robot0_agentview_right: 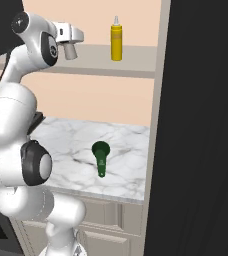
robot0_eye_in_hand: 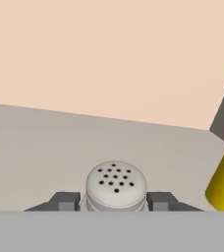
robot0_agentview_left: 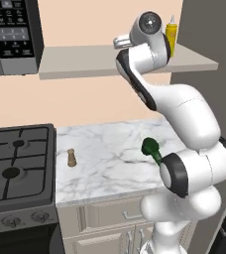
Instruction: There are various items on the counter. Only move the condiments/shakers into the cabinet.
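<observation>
Holding the grey shaker (robot0_eye_in_hand: pixel 116 186) upright between its fingers, your gripper (robot0_eye_in_hand: pixel 114 201) hangs at the front of the shelf board (robot0_agentview_left: pixel 75 62), so the coming move is forward, deeper over it. Counting left to right: one brown shaker (robot0_agentview_left: pixel 71 158) and one green long-handled thing (robot0_agentview_left: pixel 151 149) on the counter (robot0_agentview_left: pixel 110 163), one yellow bottle (robot0_agentview_right: pixel 116 38) already shelved.
</observation>
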